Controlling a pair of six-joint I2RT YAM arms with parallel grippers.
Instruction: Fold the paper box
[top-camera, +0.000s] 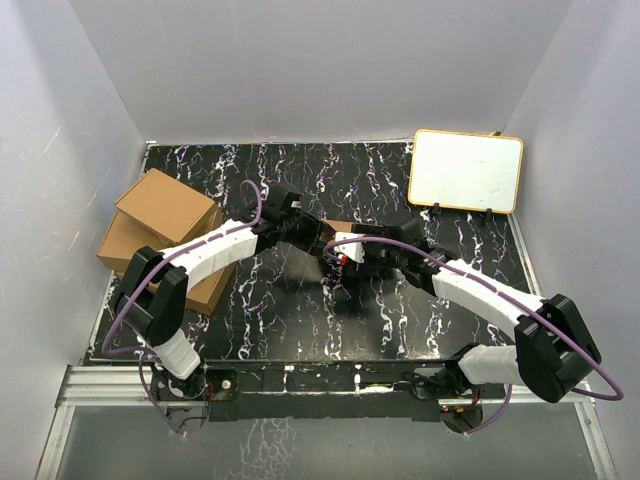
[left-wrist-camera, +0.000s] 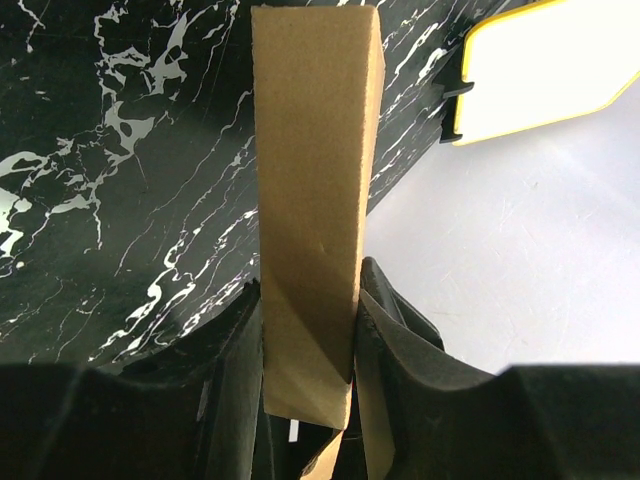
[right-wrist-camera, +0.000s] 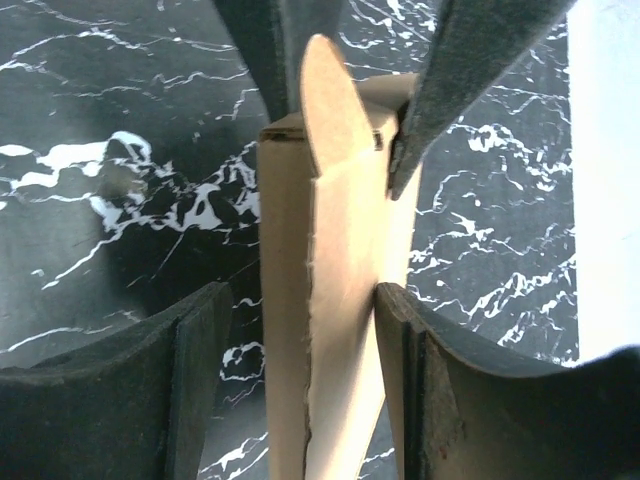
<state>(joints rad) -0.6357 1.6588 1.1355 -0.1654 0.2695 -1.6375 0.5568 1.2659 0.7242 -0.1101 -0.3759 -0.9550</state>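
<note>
The paper box is held on edge above the middle of the dark marbled table, mostly hidden between the two arms. My left gripper is shut on it. In the left wrist view both pads press the narrow brown cardboard side at the gripper. My right gripper straddles the opposite end of the box. There the right finger touches the cardboard, while the left finger stands off with a gap, so this gripper is open. A rounded tuck flap sticks up at the far end.
A pile of ready-made brown boxes sits at the table's left edge. A white board with a yellow rim stands at the back right. White walls close in the table on three sides.
</note>
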